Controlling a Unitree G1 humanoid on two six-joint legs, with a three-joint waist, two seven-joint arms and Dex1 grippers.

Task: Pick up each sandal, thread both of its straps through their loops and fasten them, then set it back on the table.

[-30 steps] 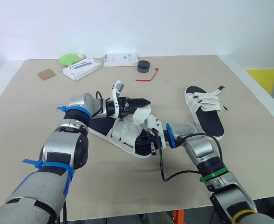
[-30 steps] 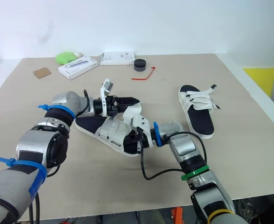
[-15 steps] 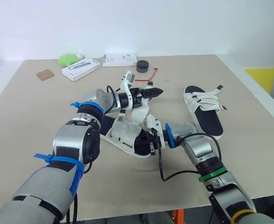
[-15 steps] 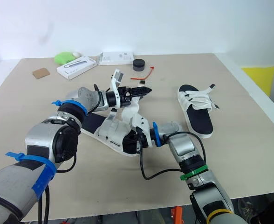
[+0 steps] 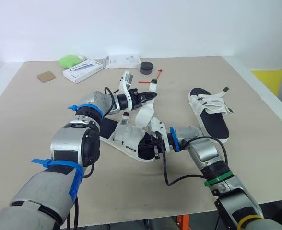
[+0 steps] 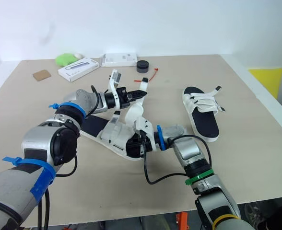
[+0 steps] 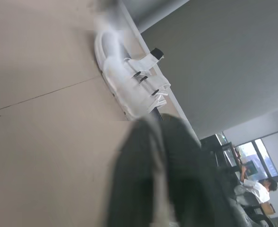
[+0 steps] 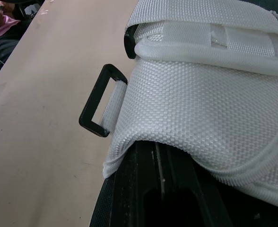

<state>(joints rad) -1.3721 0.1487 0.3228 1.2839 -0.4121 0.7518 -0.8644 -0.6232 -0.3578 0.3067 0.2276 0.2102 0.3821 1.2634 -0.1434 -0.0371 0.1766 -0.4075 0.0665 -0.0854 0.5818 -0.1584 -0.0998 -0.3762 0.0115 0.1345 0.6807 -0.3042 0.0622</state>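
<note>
Blurred left hand (image 7: 160, 130) around strap (image 5: 152, 85)

You have one sandal (image 5: 127, 138) at table (image 5: 30, 110) centre, the second sandal (image 5: 211, 114) well apart at its 3 o'clock, and a box (image 5: 84, 70), a puck (image 5: 147, 69) and a cable tie (image 5: 149, 81) behind at 11 to 12 o'clock.

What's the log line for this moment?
left gripper: holds strap | right gripper: holds near sandal | other sandal: on table
</note>
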